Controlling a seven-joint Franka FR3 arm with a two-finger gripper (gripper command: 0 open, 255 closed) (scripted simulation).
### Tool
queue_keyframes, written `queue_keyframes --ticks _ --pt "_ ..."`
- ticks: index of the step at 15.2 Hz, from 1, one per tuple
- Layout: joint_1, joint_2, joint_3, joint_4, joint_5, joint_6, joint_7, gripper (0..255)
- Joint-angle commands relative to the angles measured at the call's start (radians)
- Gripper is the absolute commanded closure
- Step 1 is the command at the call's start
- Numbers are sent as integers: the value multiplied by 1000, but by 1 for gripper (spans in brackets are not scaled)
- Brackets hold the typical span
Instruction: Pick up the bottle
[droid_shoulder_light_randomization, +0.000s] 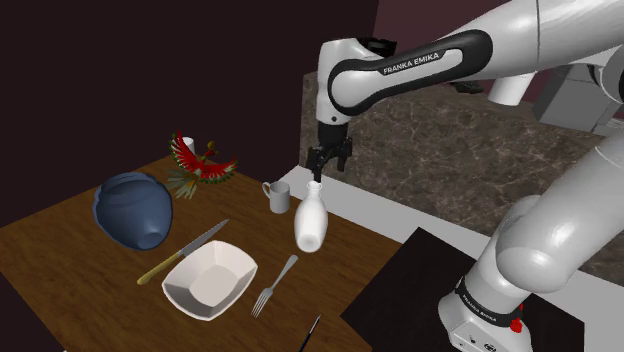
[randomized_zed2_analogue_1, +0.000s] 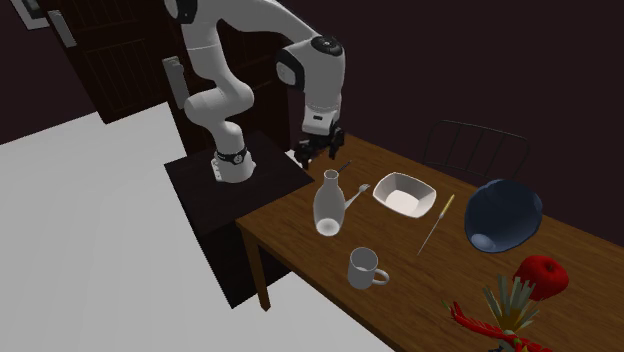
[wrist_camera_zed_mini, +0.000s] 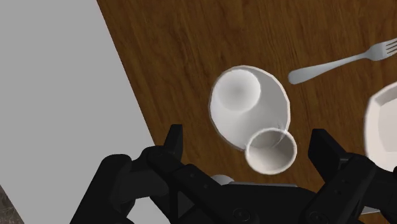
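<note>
Standing upright near the wooden table's (droid_shoulder_light_randomization: 60, 260) edge: white bottle (droid_shoulder_light_randomization: 311, 220). Its mouth sits below and between the spread fingers (wrist_camera_zed_mini: 175, 137), touching neither. Gripper (droid_shoulder_light_randomization: 330, 165) hangs just above bottle. Mug (droid_shoulder_light_randomization: 277, 196) and fork (droid_shoulder_light_randomization: 275, 284) near bottle; white bowl (droid_shoulder_light_randomization: 208, 280) beyond fork.

Your arm (droid_shoulder_light_randomization: 420, 65) stretches out from the elbow, wrist bent so your gripper (droid_shoulder_light_randomization: 329, 165) points straight down. Its jaws stand wide apart, the two black fingers (wrist_camera_zed_mini: 173, 137) well clear of each other.
</note>
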Motion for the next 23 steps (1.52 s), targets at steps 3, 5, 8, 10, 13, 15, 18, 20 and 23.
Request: queue_keyframes --ticks 3,5,8,10,13,15,18,20,23 --pt "10 152 31 91 -39 69 77 0" --pt "12 170 32 91 -44 87 84 0" --pt "12 187 33 68 -47 126 85 0" --pt "13 199 33 53 -49 153 87 0" --pt "13 209 34 42 -52 173 88 0" --pt "13 208 33 41 -51 174 88 255" --pt "13 208 33 41 -51 174 88 255" --pt "13 208 33 41 -51 173 88 255" --pt "13 209 34 42 -52 173 88 255"
